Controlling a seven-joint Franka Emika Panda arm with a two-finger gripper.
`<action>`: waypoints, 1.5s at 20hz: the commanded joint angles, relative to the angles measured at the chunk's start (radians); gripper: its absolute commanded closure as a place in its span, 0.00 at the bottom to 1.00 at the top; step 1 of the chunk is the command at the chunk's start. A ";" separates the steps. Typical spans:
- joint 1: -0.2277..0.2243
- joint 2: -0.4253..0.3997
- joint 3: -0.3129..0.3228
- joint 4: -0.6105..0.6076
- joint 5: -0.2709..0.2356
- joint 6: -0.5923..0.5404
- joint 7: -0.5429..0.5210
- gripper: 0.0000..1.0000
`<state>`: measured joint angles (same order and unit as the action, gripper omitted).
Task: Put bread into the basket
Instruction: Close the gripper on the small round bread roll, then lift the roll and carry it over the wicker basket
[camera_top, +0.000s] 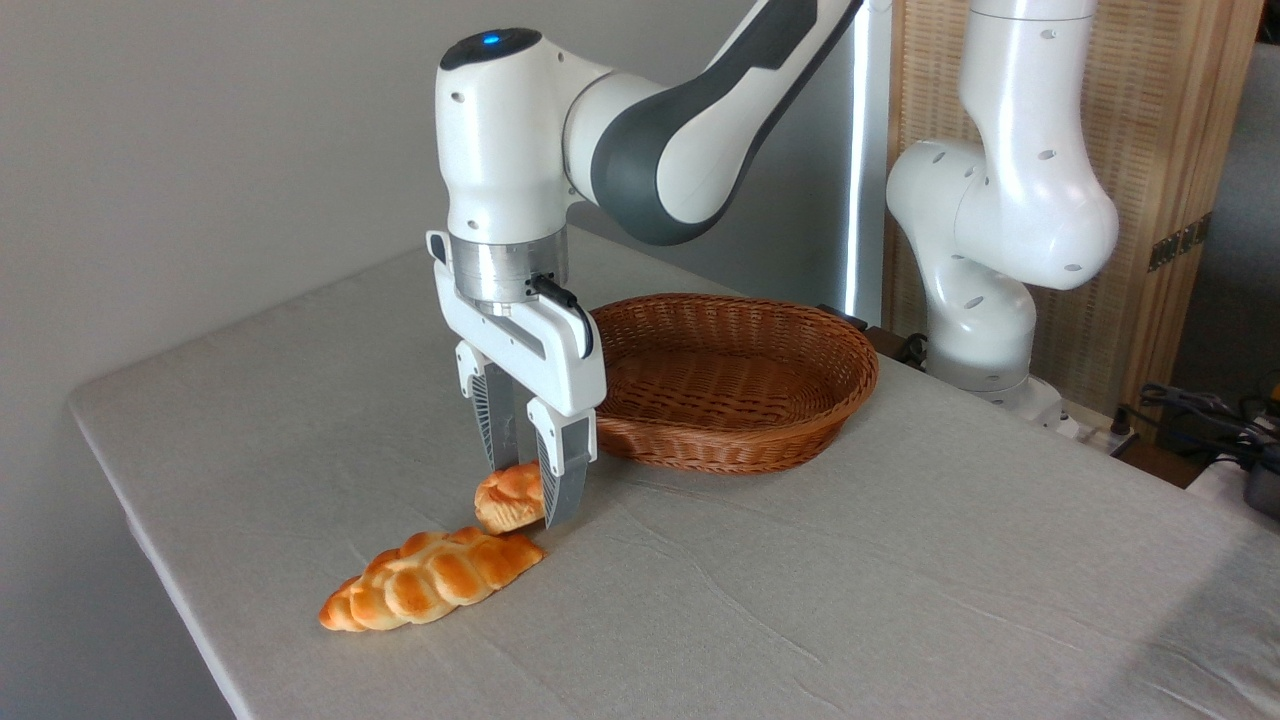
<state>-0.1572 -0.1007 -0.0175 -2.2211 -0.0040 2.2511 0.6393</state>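
My tool (533, 490) straddles the bun (508, 497) on the table (900, 560), its fingers at the bun's sides, not yet pinching it. I should squeeze firmly, lift straight up clear of the loaf (430, 580), then carry right over the basket (735, 380) rim.

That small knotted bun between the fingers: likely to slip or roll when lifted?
The bun looks glossy, so it may slide in the gripper. Its rounded shape could roll if nudged. Its small size suggests it is light.
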 joint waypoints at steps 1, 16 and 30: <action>-0.008 0.012 0.005 -0.017 0.012 0.027 -0.010 0.41; -0.025 0.012 0.005 -0.017 0.013 -0.019 -0.006 0.83; -0.028 -0.056 0.007 0.014 0.029 -0.136 -0.006 0.90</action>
<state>-0.1767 -0.1103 -0.0176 -2.2128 0.0098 2.1686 0.6394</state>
